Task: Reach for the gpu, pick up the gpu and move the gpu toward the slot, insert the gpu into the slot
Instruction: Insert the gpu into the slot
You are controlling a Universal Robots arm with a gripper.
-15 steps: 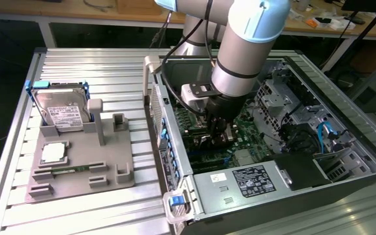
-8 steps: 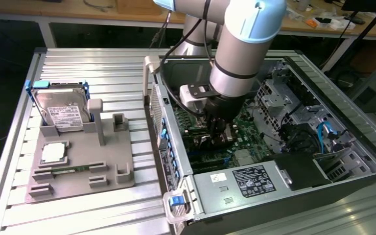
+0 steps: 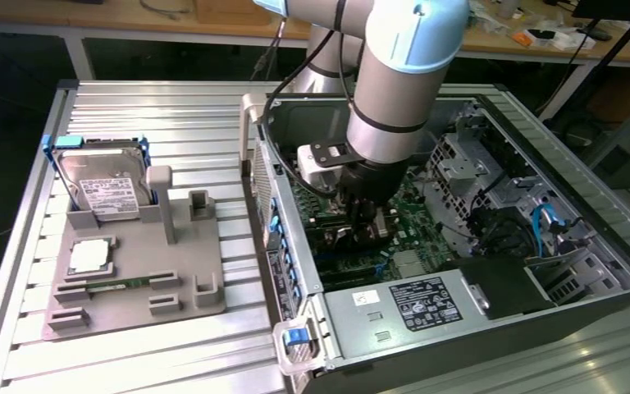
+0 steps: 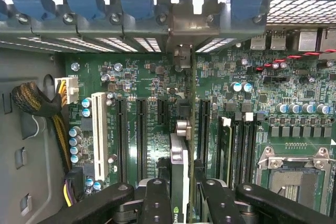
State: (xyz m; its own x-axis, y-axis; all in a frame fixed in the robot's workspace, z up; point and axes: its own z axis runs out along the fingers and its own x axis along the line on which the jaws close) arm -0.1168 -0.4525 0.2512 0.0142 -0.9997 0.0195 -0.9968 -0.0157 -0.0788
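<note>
My gripper [image 3: 366, 226] is deep inside the open computer case, just over the green motherboard [image 4: 152, 145]. Its black fingers [image 4: 156, 200] are shut on the gpu [image 4: 179, 163], a thin card seen edge-on between them. The card stands upright along the board, and its silvery end bracket [image 4: 182, 56] reaches the perforated rear wall of the case. The card's lower edge lies in line with the row of long connector strips. The slot itself is hidden beneath the card.
Black expansion strips [image 4: 121, 132] and a white one [image 4: 98, 135] lie to one side of the card, memory strips [image 4: 239, 145] and the processor socket [image 4: 296, 174] to the other. A cable bundle [image 4: 44, 108] hangs near the case wall. Outside, a grey fixture holds the hard drive [image 3: 102, 185].
</note>
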